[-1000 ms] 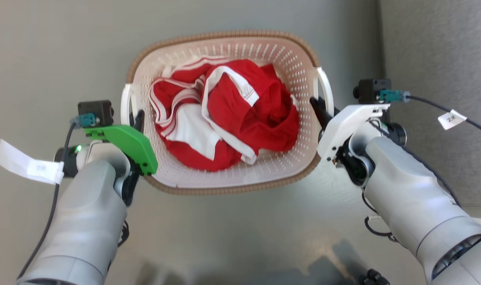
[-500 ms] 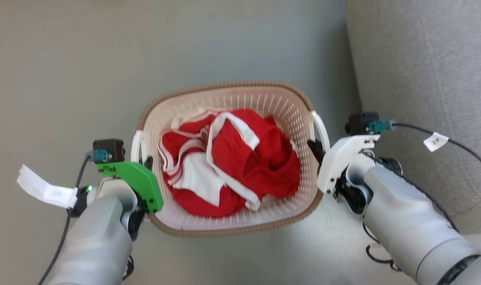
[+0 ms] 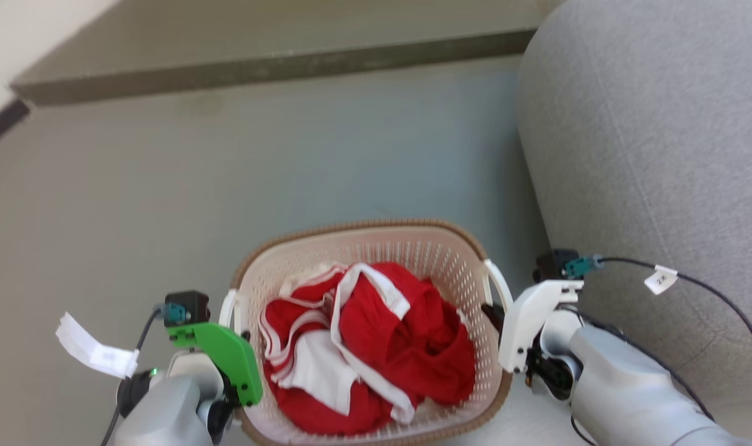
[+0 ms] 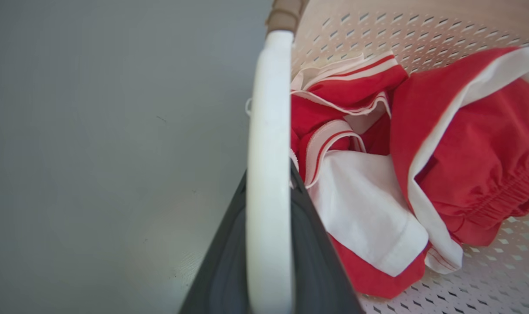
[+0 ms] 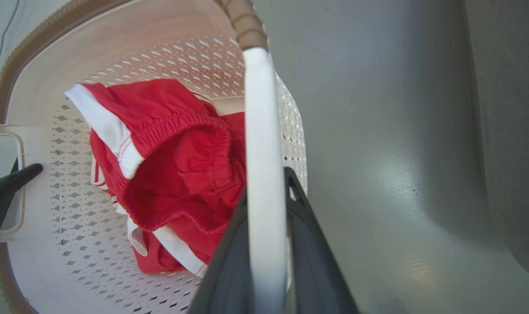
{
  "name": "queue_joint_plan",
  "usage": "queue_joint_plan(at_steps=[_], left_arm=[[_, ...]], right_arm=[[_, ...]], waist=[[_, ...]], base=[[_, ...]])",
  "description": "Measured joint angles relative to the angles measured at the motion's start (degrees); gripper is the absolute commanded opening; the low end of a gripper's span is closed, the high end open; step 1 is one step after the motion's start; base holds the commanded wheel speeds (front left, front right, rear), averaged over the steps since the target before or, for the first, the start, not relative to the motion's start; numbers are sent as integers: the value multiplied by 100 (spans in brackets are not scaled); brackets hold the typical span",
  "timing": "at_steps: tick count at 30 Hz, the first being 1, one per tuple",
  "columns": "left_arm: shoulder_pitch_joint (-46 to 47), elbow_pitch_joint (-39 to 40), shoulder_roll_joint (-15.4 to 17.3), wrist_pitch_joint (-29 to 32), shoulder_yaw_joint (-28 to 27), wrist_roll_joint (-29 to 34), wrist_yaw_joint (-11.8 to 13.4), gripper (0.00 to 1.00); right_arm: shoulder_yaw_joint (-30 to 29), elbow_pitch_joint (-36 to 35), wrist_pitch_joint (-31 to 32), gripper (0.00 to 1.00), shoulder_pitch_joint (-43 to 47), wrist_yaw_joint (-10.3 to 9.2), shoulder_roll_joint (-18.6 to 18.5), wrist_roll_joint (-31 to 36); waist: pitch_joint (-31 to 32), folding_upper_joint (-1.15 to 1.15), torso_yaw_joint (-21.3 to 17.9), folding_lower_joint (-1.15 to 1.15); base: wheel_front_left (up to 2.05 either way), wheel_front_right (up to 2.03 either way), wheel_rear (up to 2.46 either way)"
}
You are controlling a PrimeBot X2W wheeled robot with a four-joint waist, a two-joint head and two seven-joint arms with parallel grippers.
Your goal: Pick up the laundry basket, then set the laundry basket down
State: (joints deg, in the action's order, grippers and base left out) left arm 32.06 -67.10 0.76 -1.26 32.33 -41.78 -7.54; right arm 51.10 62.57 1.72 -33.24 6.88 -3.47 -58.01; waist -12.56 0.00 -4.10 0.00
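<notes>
At the white side handles (image 4: 268,131), left hand (image 3: 240,345) and right hand (image 3: 497,316) clamp the laundry basket (image 3: 363,227) (light, stiff plastic, I judge).

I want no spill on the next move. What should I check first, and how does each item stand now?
1. Left jaws on left handle: ok, one finger each side of it.
2. Right jaws on right handle: ok, same hold.
3. Clothes inside the basket: ok, nothing hangs over the rim.
4. Basket apart from the sofa: ok, floor shows between them.
5. Basket lifted off the floor: ok, both hands have raised it.
</notes>
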Motion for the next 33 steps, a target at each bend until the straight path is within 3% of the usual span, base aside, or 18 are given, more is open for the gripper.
queue_joint_plan(at_steps=[11,33], left_arm=[[-177,-93,-1,183,108,-99,0,0],[-243,-121,11,432,287,-364,0,0]], right_arm=[[125,-3,237,0,202,-1,4,-176],[318,0,446,0,210,-42,-8,-316]], waist=[[641,0,-33,0],[766,0,-53,0]], base=[[0,0,0],[0,0,0]])
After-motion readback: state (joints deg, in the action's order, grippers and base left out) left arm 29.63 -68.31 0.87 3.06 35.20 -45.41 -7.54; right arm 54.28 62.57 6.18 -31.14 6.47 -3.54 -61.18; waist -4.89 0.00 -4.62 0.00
